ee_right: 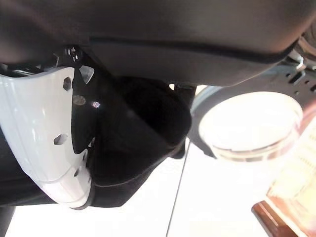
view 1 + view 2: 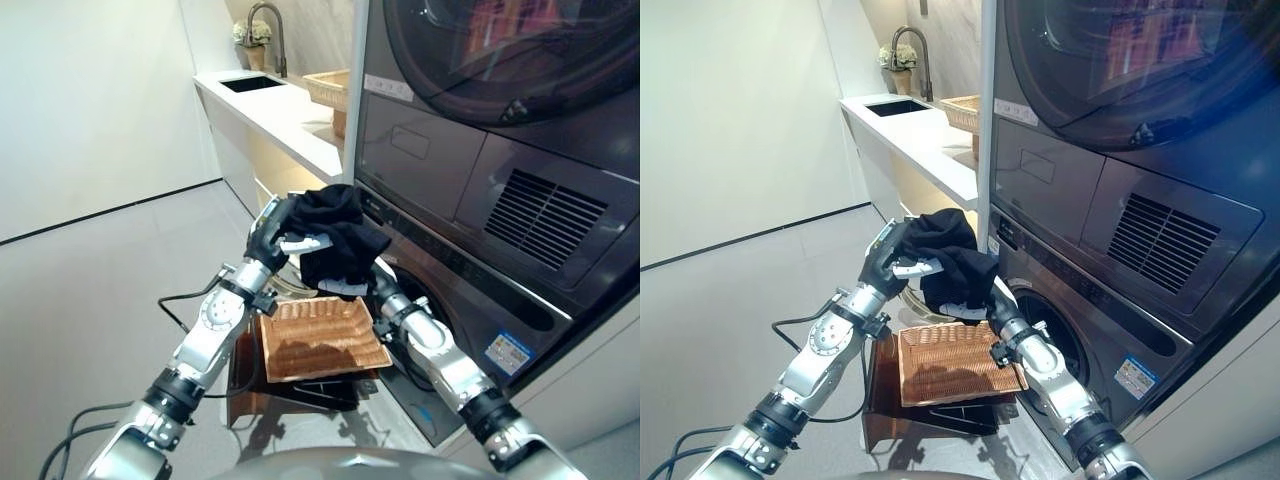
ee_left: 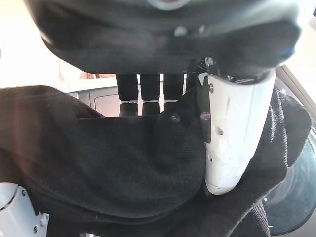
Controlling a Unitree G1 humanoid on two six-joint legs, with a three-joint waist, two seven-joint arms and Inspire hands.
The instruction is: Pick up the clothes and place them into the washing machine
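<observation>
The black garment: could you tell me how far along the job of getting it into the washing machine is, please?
Pickup looks done: the black garment is lifted above the wicker basket. In hand: the left hand grips it and the right hand is closing on it. Left: moving it into the washing machine; it is not inside yet.

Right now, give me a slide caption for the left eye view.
The left hand, with the right hand closing on the cloth, lifts a black garment above a wicker basket beside the washing machine.

Right hand (image 1: 47, 148) mostly buried under the black garment (image 2: 338, 238); only its white thumb cover shows, finger curl unreadable. Left hand (image 3: 232, 133) fingers run behind the cloth, tips hidden. Washer drum opening (image 2: 1055, 345) largely blocked by the right arm; door probably open, unclear. Upper machine (image 2: 500, 60) cut off by frame edge.
</observation>
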